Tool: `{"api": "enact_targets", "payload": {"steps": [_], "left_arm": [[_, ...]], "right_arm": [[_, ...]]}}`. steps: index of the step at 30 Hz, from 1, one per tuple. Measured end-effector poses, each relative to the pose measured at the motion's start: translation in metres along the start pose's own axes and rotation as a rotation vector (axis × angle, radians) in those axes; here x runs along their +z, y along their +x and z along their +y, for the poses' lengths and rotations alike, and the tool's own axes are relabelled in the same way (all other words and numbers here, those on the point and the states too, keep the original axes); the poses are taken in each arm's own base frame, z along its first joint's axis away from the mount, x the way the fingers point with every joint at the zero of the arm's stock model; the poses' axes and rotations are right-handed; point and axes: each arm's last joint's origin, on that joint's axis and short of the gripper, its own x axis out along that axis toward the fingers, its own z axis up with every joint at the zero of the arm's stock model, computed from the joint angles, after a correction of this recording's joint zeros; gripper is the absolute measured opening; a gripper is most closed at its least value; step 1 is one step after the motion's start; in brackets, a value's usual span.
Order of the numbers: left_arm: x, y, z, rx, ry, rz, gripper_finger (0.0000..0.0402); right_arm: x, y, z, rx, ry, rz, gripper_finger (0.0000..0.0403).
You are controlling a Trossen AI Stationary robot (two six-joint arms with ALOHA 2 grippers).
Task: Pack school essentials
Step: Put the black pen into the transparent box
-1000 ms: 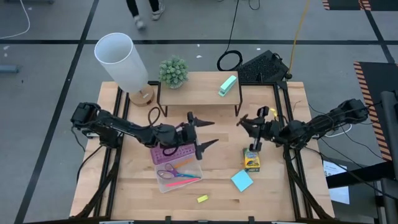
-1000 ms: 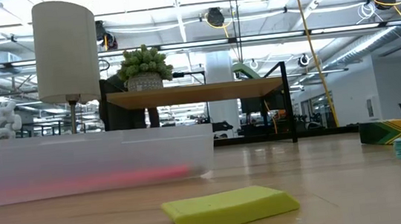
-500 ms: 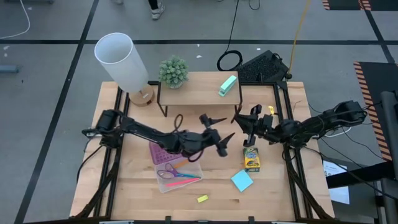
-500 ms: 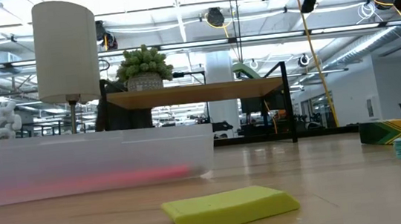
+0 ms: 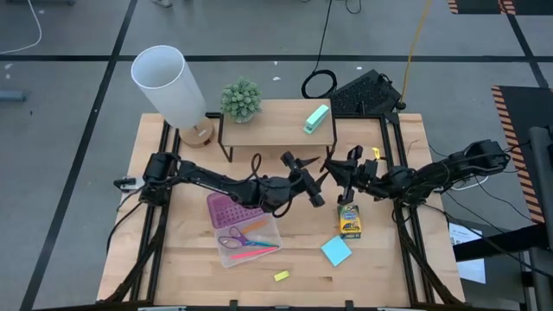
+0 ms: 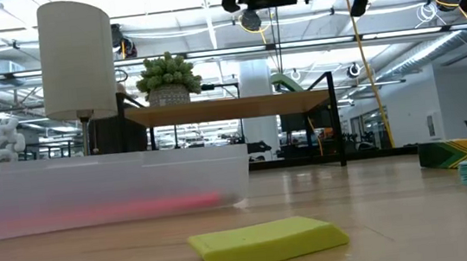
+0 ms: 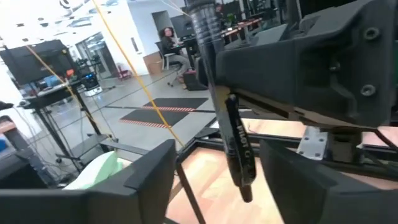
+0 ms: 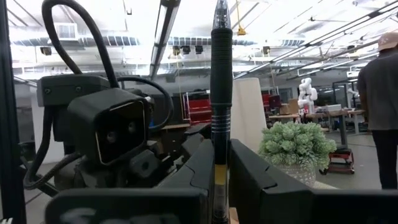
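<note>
Black, upright and pinched between the fingers of the right gripper (image 5: 343, 174): the pen (image 7: 233, 124), held in the air over mid-table, just in front of the shelf. A second back, left gripper (image 5: 314, 180) over the far edge of the case (image 5: 259, 226); half a second back, already out toward mid-table. Now swung across to meet the right one, fingers spread. Reads as a handover about to happen: pen to pass from right to left, then presumably into the case. Not yet taken.

From the left wrist: pen standing between the spread fingers, clear air on both sides, right gripper's dark body clamped round it behind. From the right wrist: pen gripped close in the foreground, left arm's camera housing facing it beyond. From above: neither the pen nor the gap easy to make out, only the two grippers nose to nose.

Only from above, the rest of the job:
- scissors (image 5: 233, 241) and pencils (image 5: 256, 252) already in the case;
- crayon box (image 5: 349, 222), sticky pad (image 5: 336, 251) and eraser (image 5: 281, 276) out on the wood, unpacked.

From table height: eraser large up front, case wall behind it, grippers cut off at the top.
</note>
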Motion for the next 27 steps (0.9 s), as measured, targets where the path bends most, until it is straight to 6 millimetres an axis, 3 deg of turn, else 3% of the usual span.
{"api": "enact_targets", "payload": {"steps": [17, 21, 27], "left_arm": [[-0.003, 0.001, -0.001, -0.040, 0.018, 0.015, 0.0042], [-0.002, -0.002, -0.003, -0.025, 0.031, 0.018, 0.0035], [0.003, -0.010, -0.005, -0.020, 0.071, 0.035, 0.0060]], "right_arm": [[0.000, 0.000, 0.000, 0.001, -0.055, 0.000, 0.0038], [0.000, 0.000, 0.000, 0.003, -0.097, 0.002, 0.0056], [-0.003, 0.000, 0.000, 0.006, -0.117, 0.030, 0.0103]]}}
